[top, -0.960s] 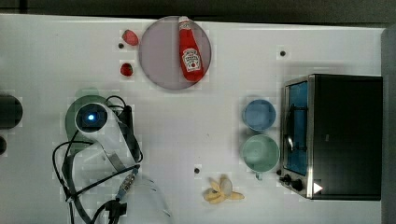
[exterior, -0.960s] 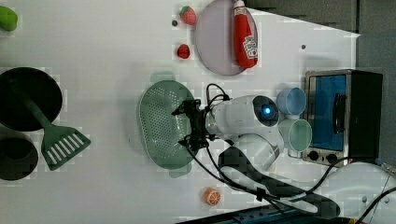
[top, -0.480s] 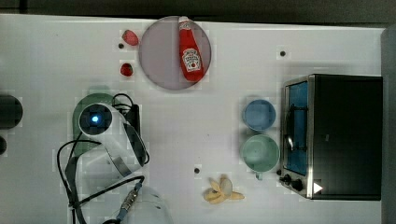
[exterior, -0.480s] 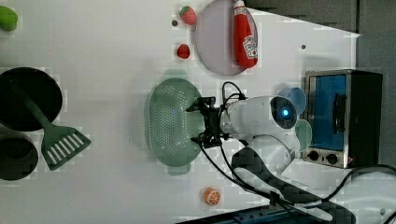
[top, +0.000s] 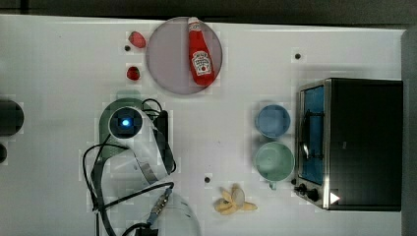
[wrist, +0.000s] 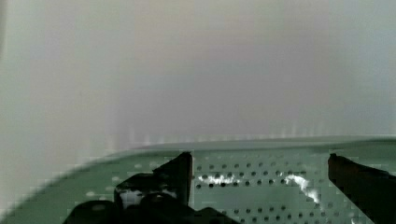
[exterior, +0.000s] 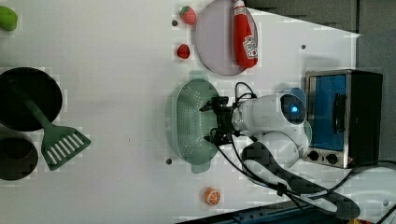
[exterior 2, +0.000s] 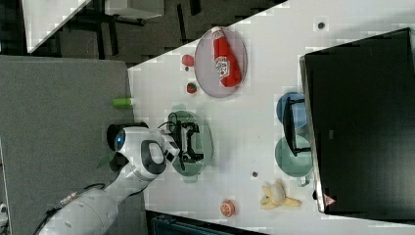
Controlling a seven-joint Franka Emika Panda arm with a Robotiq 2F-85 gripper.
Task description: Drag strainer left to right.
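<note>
I am holding my claw (exterior: 212, 122) spread wide over the strainer (exterior: 191, 121), jaws lined up along its long axis.

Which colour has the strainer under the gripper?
Pale mint green, with small holes; the left view shows the strainer best.

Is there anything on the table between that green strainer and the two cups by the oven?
No: in the top view, bare white table separates the strainer from the blue cup and green cup.
</note>
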